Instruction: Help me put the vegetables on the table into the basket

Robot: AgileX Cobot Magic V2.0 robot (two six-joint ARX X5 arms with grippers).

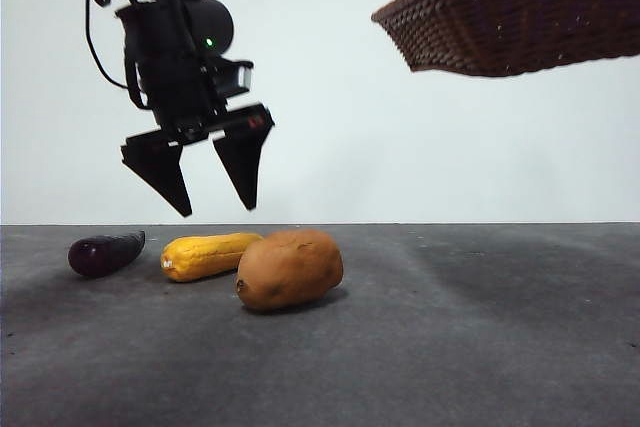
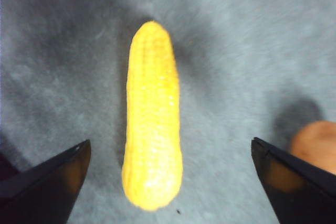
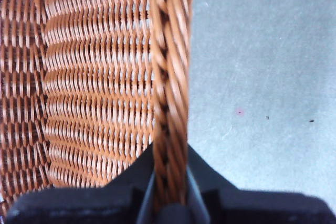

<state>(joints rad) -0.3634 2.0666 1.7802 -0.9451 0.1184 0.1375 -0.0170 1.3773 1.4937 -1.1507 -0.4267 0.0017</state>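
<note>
A purple eggplant (image 1: 104, 252), a yellow corn cob (image 1: 207, 255) and a tan-brown potato (image 1: 290, 268) lie in a row on the dark grey table (image 1: 470, 337). My left gripper (image 1: 217, 204) hangs open above the corn. In the left wrist view the corn (image 2: 152, 116) lies between my open jaws, with the gripper (image 2: 170, 177) over its near end, and the potato (image 2: 317, 142) shows at one side. My right gripper (image 3: 170, 192) is shut on the braided rim of the wicker basket (image 3: 100, 77). The basket (image 1: 520, 12) is held high in the air, tilted.
A plain white wall stands behind the table. The table's far edge runs level across the front view. The basket's shadow falls on the table at the right.
</note>
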